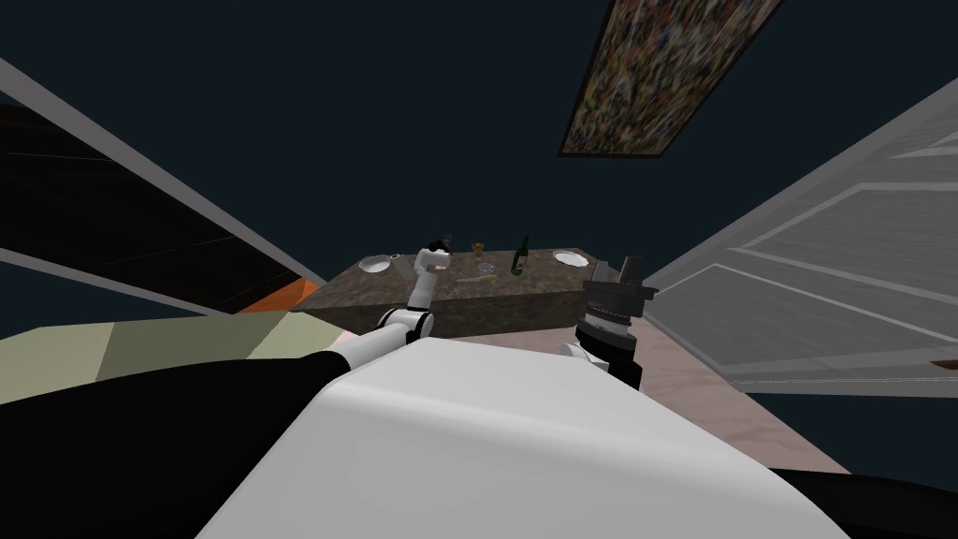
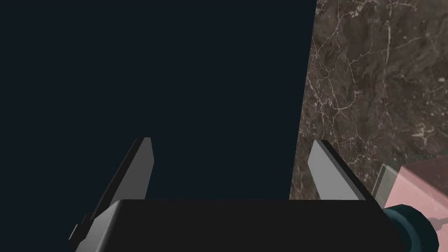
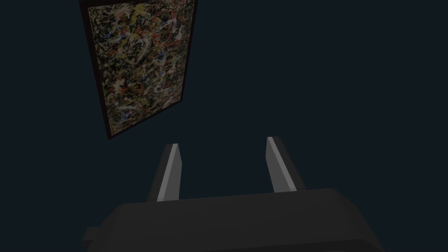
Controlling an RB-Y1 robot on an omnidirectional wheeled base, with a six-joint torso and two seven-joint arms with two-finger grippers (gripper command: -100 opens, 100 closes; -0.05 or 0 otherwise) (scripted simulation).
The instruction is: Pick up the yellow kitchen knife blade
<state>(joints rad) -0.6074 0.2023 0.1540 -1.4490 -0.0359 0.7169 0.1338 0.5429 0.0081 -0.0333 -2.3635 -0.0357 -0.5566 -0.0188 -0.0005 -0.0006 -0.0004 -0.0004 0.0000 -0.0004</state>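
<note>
Reaching over the marble table (image 1: 524, 292), I had my left fingers (image 2: 140, 170) spread, holding nothing; the right fingers (image 3: 172, 175) hung released too. What I took for the knife (image 1: 472, 277), a thin pale sliver, lay near the left fingers, untouched. I judged it light, stiff and slippery, best pinched across the flat.

marble table (image 1: 533, 281) | green bottle (image 1: 520, 257) upright near right plate (image 1: 567, 258) | left plate (image 1: 374, 265) well apart | left arm (image 1: 423, 285) over table
</note>
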